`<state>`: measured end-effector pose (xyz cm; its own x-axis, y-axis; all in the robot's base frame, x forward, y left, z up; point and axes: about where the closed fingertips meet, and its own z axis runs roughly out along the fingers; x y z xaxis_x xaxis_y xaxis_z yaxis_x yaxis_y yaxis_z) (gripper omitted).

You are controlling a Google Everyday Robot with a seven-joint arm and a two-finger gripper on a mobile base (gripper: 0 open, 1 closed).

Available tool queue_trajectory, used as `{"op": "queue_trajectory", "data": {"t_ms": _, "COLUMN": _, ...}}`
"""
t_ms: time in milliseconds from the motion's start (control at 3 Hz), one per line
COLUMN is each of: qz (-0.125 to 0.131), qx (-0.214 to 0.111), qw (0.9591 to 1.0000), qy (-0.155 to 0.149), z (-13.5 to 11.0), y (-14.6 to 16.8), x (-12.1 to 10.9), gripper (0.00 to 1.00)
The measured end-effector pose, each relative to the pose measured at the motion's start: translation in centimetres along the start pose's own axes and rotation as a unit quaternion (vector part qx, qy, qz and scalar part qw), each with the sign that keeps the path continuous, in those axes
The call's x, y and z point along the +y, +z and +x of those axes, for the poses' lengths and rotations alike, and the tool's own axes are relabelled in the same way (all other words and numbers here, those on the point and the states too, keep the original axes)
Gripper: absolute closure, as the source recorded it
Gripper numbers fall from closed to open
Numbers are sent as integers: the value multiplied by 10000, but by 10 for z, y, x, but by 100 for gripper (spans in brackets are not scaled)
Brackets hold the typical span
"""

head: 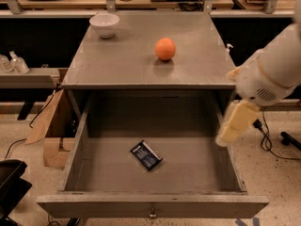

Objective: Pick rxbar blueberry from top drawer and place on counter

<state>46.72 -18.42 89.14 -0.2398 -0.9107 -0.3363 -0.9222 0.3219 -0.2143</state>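
Trouble is waiting mainly in the approach. The cream-coloured pincer [233,126], at the end of a bulky white arm, is hanging over the right wall of the wide, shallow grey wooden drawer [75,150], close to the front edge of the flat square grey worktop [127,60]. It is released, wide open; the task's thing is not in it.

The small flat rectangular snack bar in its dark navy wrapper [146,155] is lying on the drawer floor, a little left of centre, turned at a slant and well apart from every wall and from the pincer.

Judging from this, three things could be going wrong next. Coming down where it is now, the pincer could be clipping the drawer's right wall or the worktop's edge. The bar is lying flat against a flat floor and askew, so a grasp not lined up across its narrow width could be pushing it along instead of lifting it. On the worktop, the round orange fruit [165,49] is sitting near the middle and could be sent rolling by a careless set-down; the white bowl [104,24] is standing at the back left corner, out of the way.

White lettering is showing on the wrapper, too small to read.
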Motion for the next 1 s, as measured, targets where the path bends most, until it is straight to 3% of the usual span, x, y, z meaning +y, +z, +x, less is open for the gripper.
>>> {"op": "queue_trajectory", "data": {"t_ms": 333, "qz": 292, "qx": -327, "qw": 9988, "qy": 221, "z": -22, "y": 65, "x": -19, "gripper": 0}}
{"op": "queue_trajectory", "data": {"t_ms": 667, "qz": 725, "qx": -625, "qw": 9914, "qy": 893, "z": -43, "y": 115, "x": -36, "gripper": 0}}
{"op": "queue_trajectory", "data": {"t_ms": 1000, "qz": 839, "qx": -769, "qw": 9889, "qy": 952, "z": -50, "y": 109, "x": -43, "gripper": 0}}
